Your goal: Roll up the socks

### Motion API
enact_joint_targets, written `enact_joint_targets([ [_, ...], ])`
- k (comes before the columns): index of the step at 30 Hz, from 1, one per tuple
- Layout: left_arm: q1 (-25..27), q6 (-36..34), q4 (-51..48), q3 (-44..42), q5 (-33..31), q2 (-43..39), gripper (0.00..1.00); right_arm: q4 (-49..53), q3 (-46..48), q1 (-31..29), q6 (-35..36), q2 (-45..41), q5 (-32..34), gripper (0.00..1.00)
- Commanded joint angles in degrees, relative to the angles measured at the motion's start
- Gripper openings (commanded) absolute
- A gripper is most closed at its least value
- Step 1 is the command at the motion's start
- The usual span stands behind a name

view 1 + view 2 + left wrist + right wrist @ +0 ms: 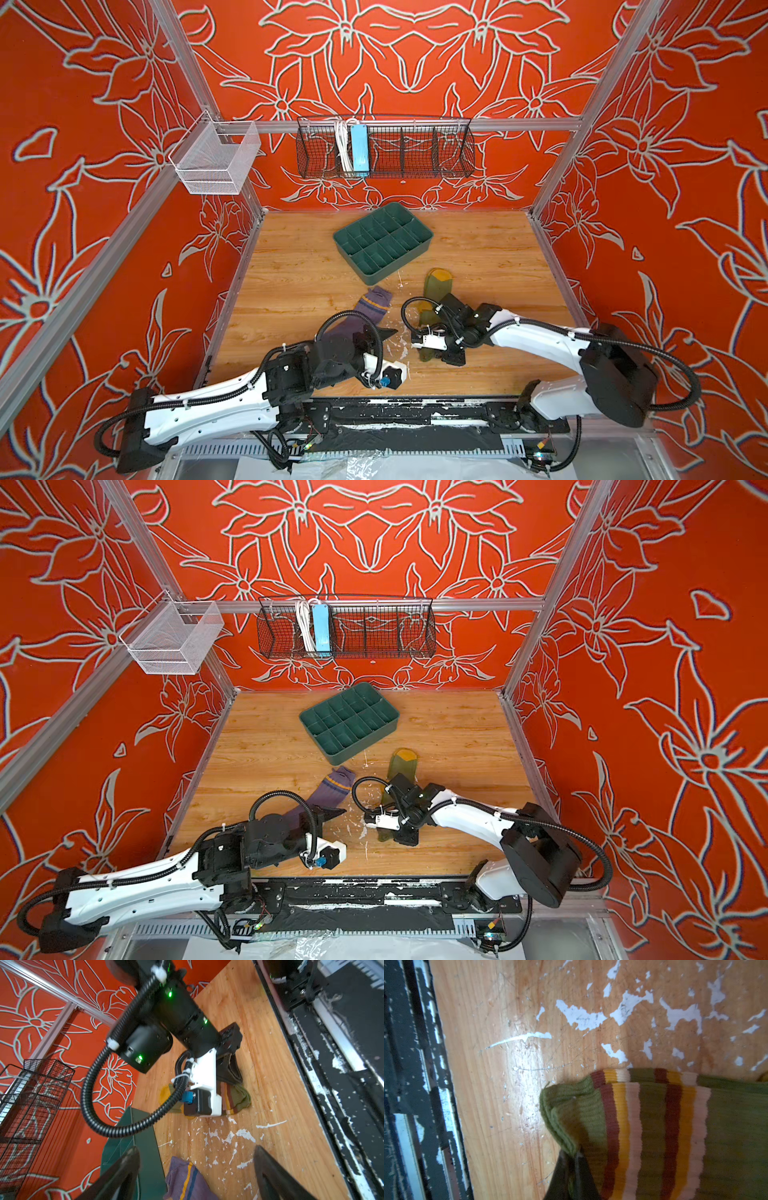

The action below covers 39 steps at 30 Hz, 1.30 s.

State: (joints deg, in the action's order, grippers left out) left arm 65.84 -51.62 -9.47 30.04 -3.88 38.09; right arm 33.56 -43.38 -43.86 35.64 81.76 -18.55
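Observation:
The purple sock (368,309) lies flat at the table's middle, its lower part under my left arm; its yellow-and-blue striped cuff (188,1178) shows low between the left fingers, untouched. My left gripper (390,343) hovers there, open wide (195,1154). The olive green sock (436,286) lies to the right, its yellow end pointing away. Its striped cuff (643,1126) lies at the near end. My right gripper (573,1156) is shut on a raised corner of the cuff's edge, low over the table (451,359).
A green divided tray (395,266) sits behind the socks. A black wire basket (415,153) holding a blue power strip hangs on the back frame, and a white mesh basket (216,160) on the left side frame. The wood tabletop (291,282) is chipped white between the grippers. A black rail (395,413) runs along the front.

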Motion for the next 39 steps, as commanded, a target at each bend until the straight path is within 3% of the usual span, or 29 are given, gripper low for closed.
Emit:
enact_joint_targets([
  [1, 0.07, -4.92, -4.1, 2.78, 2.71, 0.41, 0.85, 6.0, -3.18, 1.67, 0.18, 3.07, -6.63, 0.0],
  [6, 0.59, -11.71, 0.99, 4.29, 2.69, 5.33, 0.81, 8.82, -5.92, 3.89, 1.3, 6.62, -8.61, 0.0],
  [12, 1.46, -9.94, 8.13, 3.21, 6.13, 11.98, 0.83, 11.07, -9.15, 5.81, 2.13, 11.48, -9.35, 0.0],
  [16, 2.52, -6.23, 13.96, 0.34, 8.01, 14.49, 0.83, 11.97, -10.78, 6.72, 2.23, 13.49, -10.17, 0.0],
  [22, 8.38, -0.25, 21.8, -3.37, 6.56, 22.04, 0.8, 12.47, -12.47, 7.59, 1.89, 15.27, -10.06, 0.0],
  [33, 6.03, 15.33, 37.86, -3.15, -1.11, 39.74, 0.68, 12.36, -12.36, 7.91, 2.04, 14.84, -10.12, 0.0],
  [39, 5.45, 16.73, 44.24, -0.57, -7.51, 49.12, 0.6, 12.0, -12.13, 7.85, 1.72, 14.14, -10.55, 0.0],
])
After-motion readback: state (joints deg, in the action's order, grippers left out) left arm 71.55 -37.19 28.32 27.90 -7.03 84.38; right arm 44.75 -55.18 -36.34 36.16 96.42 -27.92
